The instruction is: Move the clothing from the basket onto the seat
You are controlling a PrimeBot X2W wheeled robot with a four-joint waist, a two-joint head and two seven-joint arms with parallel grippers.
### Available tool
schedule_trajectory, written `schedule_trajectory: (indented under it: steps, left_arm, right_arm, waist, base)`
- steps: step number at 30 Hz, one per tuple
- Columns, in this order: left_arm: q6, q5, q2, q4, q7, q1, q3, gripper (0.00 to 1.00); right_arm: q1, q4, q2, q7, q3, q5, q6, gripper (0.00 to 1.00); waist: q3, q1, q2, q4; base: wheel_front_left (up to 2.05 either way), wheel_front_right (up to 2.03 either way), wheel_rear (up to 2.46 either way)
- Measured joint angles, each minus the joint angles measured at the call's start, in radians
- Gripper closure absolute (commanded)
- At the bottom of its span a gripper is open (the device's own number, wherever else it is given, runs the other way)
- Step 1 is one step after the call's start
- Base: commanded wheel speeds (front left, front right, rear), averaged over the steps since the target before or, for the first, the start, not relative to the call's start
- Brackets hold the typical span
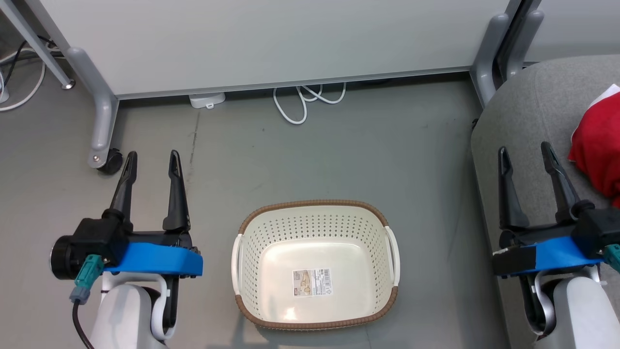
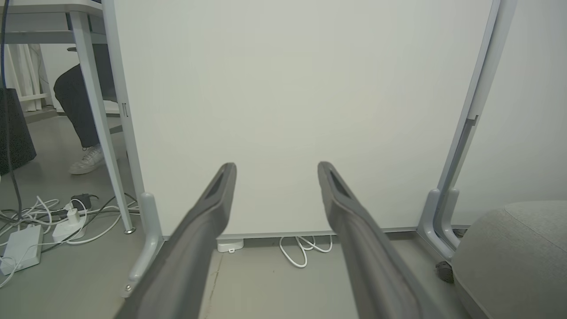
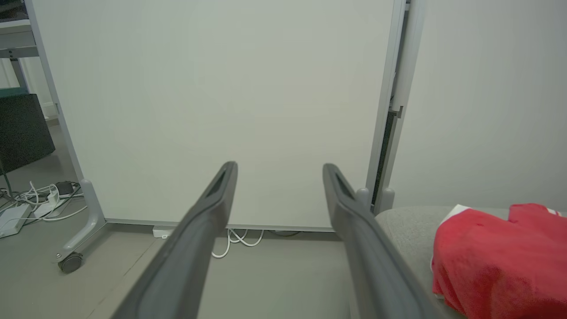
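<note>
The cream basket (image 1: 315,228) with its brown rim stands on the floor between my arms, with nothing in it but the barcode sticker (image 1: 312,283) on its bottom. Red clothing (image 1: 596,145) with a white edge lies bunched on the grey seat (image 1: 533,106) at the right. The same red clothing (image 3: 496,261) lies on the seat (image 3: 407,221) in the right wrist view. My left gripper (image 1: 152,160) hangs open over the floor, left of the basket. Over the seat's left edge, just left of the clothing, my right gripper (image 1: 524,151) is open and holds nothing.
A white partition panel (image 1: 271,43) on grey wheeled legs (image 1: 99,121) closes off the far side. White cables (image 1: 305,99) lie at its foot. Power adapters and cords (image 2: 40,226) lie on the floor at the far left, near a person's shoe (image 2: 88,160).
</note>
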Motion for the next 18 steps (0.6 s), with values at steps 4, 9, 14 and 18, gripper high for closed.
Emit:
schedule_trajectory:
  steps: [4, 9, 14, 18]
  left_arm:
    - [-0.003, 0.004, -0.003, 0.02, 0.0, 0.021, 0.0, 0.0]
    - [-0.01, 0.006, -0.005, 0.033, 0.0, 0.042, 0.003, 0.0]
    - [-0.01, 0.008, -0.006, 0.051, 0.0, 0.057, -0.003, 0.0]
    - [-0.012, 0.007, -0.007, 0.061, 0.0, 0.063, -0.024, 0.0]
  right_arm:
    - [0.028, 0.012, 0.004, 0.0, -0.006, 0.005, 0.0, 0.0]
    - [0.061, 0.022, 0.006, 0.0, -0.015, 0.011, 0.0, 0.0]
    - [0.082, 0.034, 0.008, 0.0, -0.02, 0.018, 0.0, 0.0]
    - [0.092, 0.042, 0.008, 0.0, -0.018, 0.03, 0.0, 0.0]
  waist:
    - [-0.019, 0.0, 0.0, -0.002]
    - [-0.043, 0.0, 0.0, -0.003]
    - [-0.06, 0.0, 0.0, -0.005]
    - [-0.067, 0.0, 0.0, -0.008]
  base:
    - [0.0, 0.0, 0.0]
    - [0.0, 0.0, 0.0]
    - [0.0, 0.0, 0.0]
    - [0.0, 0.0, 0.0]
